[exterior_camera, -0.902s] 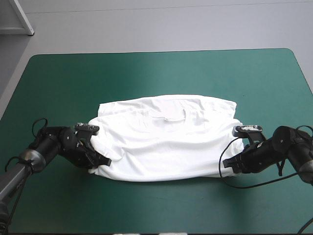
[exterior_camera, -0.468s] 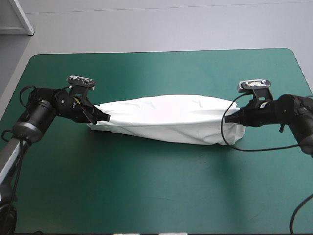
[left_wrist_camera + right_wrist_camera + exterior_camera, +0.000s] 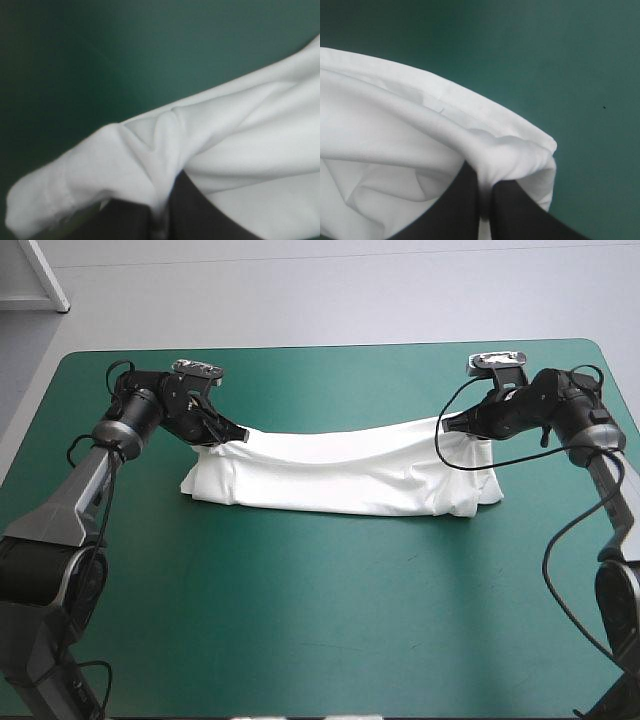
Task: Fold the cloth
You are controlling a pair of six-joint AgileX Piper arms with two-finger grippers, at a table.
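We hold the T-shirt [image 3: 340, 480] by one long edge, one end in each gripper. The left gripper [image 3: 232, 434] is pinched on the cloth at its left end and the right gripper [image 3: 452, 424] at its right end. In each wrist view the black fingers [image 3: 200, 215] meet almost in one arch, with a fold of white fabric drawn between them.

The held edge is raised off the teal-green cover [image 3: 320, 620] and dips a little at mid-span. The rest of the garment lies on the table below and just nearward of that edge, in the far half and roughly centred between the side edges.

We judge the reason for this hold to be alignment. With both ends gripped at matching height, the edge is stretched straight, so the upper layer can be laid squarely over the lower one.

Both arms reach forward from the near corners, with the wrists turned inward so the grippers point toward each other along the edge. In our judgement the fold is in mid-step — the held edge is not yet set down.
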